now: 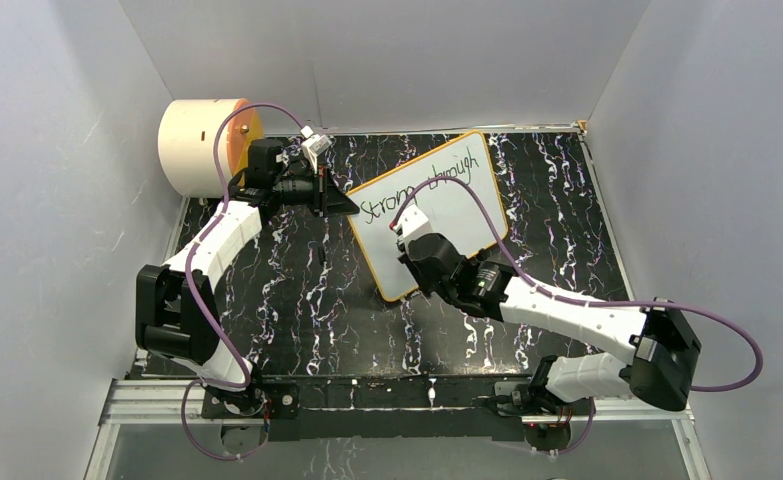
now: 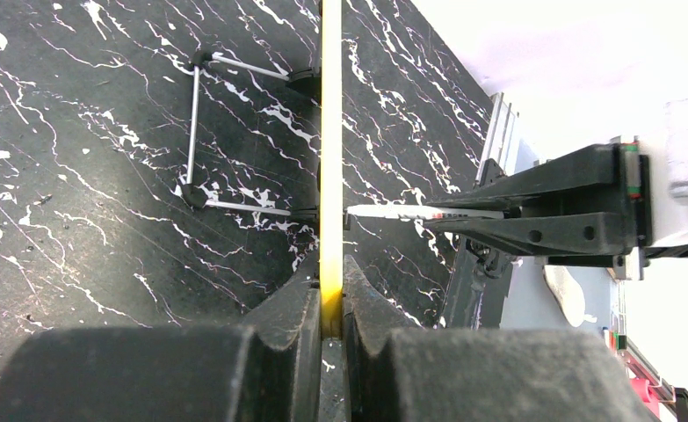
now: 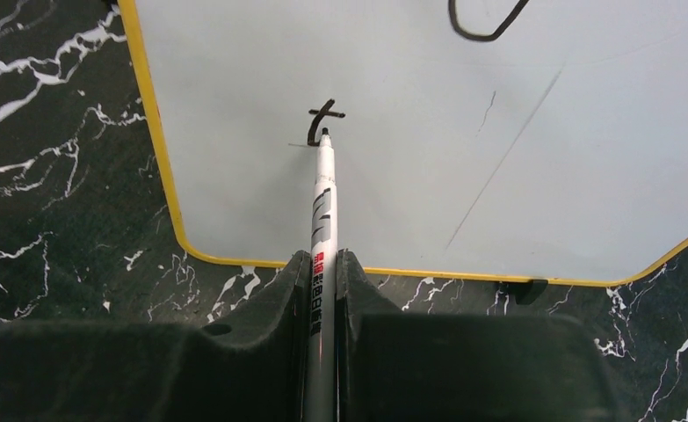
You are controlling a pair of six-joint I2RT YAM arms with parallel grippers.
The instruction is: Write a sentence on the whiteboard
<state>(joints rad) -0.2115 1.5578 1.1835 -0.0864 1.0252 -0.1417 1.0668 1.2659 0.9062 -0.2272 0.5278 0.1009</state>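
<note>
A flat rectangular whiteboard with a thin orange-yellow frame and rounded corners [image 1: 457, 200] lies tilted in the middle of the top view, on a black tabletop veined with white [image 1: 297, 290]. Handwritten black words reading "Strong through" run along its upper edge.

The left gripper [image 2: 330, 299] reaches in from the upper left of the top view. Its wrist camera shows both black fingers pressed tight against the board's yellow frame, which appears edge-on as a narrow vertical strip up the centre of that frame. Left of this strip a thin wire bracket with small black feet [image 2: 195, 132] rests on the tabletop, its two ends meeting the strip.

The right gripper [image 3: 322, 281] is clamped on a slim white marker pen with black and red print [image 3: 324, 202]. The pen runs up the middle of the right wrist view, and its dark tip touches the white surface just below a small black cross-shaped stroke [image 3: 324, 114], near the board's lower left corner in that frame. Part of a black loop of writing [image 3: 485, 26] shows at the top edge.

A cream cylinder with an orange face [image 1: 197, 145] lies on its side in the upper left corner of the top view, well apart from the board.
</note>
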